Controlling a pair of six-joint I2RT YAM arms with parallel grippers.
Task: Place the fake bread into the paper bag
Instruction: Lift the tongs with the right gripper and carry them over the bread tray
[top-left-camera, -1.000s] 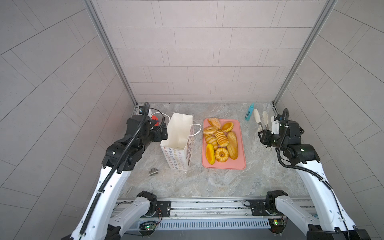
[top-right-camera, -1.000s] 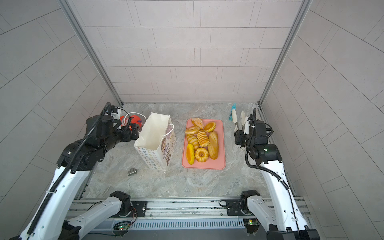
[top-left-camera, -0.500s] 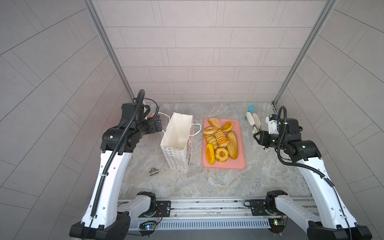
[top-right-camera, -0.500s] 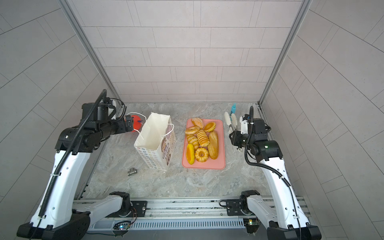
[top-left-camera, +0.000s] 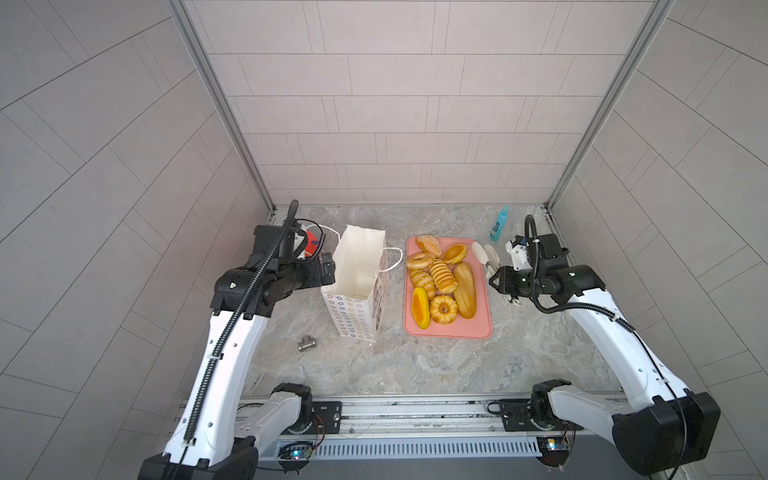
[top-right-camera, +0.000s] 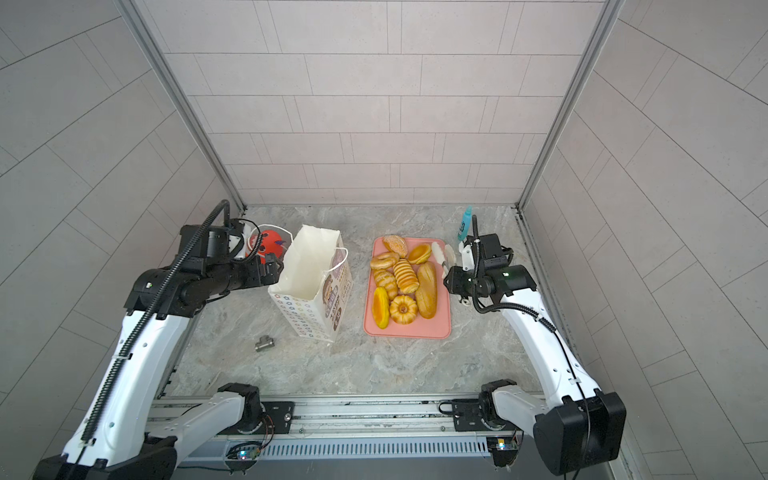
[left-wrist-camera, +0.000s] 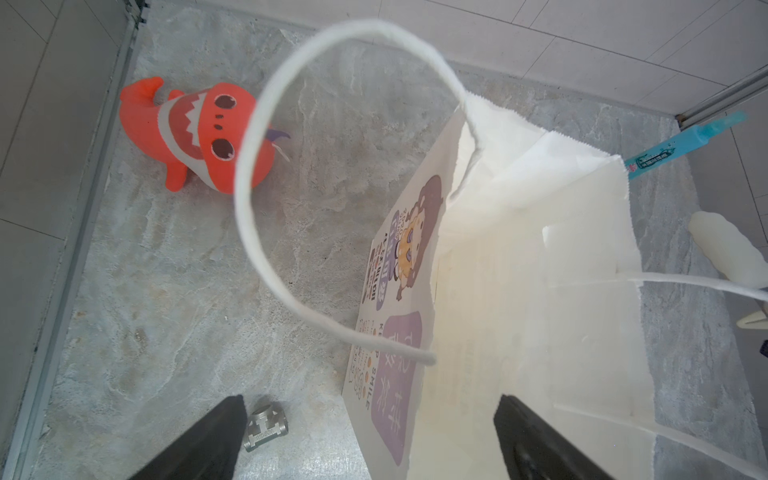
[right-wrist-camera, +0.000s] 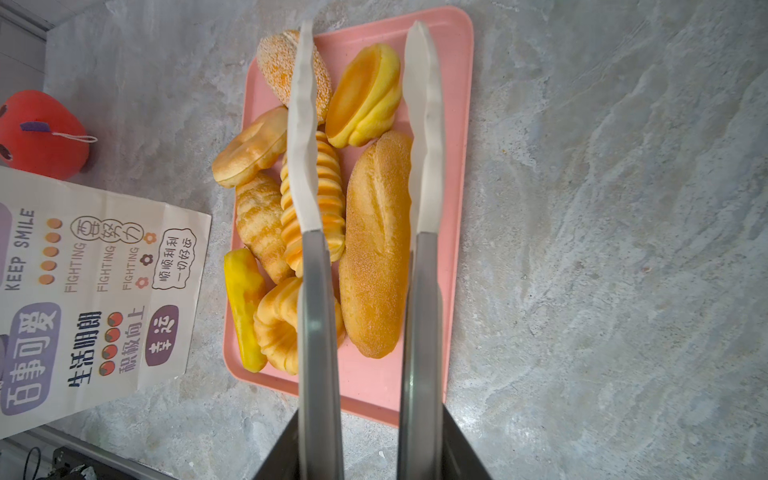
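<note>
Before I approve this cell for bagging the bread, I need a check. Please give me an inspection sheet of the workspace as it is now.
Surface: grey marble-look table, no spill seen.
Job's things: eight fake bread pieces lie on the pink tray; paper bag stands upright, open, no bread seen inside.
Clutter: red plush shark, metal pipe fitting, turquoise tube.
Tools: left tool open, astride the bag's printed wall; right tool shut on tongs, near the tray's edge.
Cables: black corrugated cable along each arm.
Surroundings: grey tiled walls, metal corner posts.
</note>
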